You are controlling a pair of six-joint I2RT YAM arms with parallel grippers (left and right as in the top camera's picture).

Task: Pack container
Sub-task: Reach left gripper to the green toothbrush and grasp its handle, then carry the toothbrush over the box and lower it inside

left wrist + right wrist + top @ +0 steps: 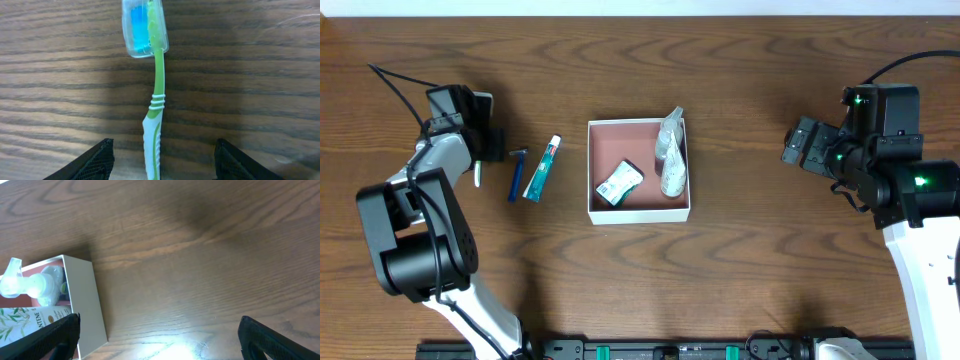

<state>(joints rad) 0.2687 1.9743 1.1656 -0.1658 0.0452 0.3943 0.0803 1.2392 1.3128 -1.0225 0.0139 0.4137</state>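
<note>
The container (591,190), a square white box with a reddish-pink inside, sits at the table's middle. It holds a green-and-white packet (619,183) and a clear-white pump bottle (671,155). To its left lie a toothpaste tube (542,168), a blue razor (516,175) and a green toothbrush (477,176). My left gripper (485,140) is open over the toothbrush. In the left wrist view the toothbrush handle (156,100) lies between the spread fingers (162,160), untouched. My right gripper (798,145) is open and empty, right of the container. The right wrist view shows the container's wall (85,300) beside the gripper (160,335).
The dark wooden table (750,250) carries everything. In the right wrist view the pump bottle (30,282) and the leaf-printed bottle (20,320) show inside the container. The toothbrush head wears a clear cap (142,27).
</note>
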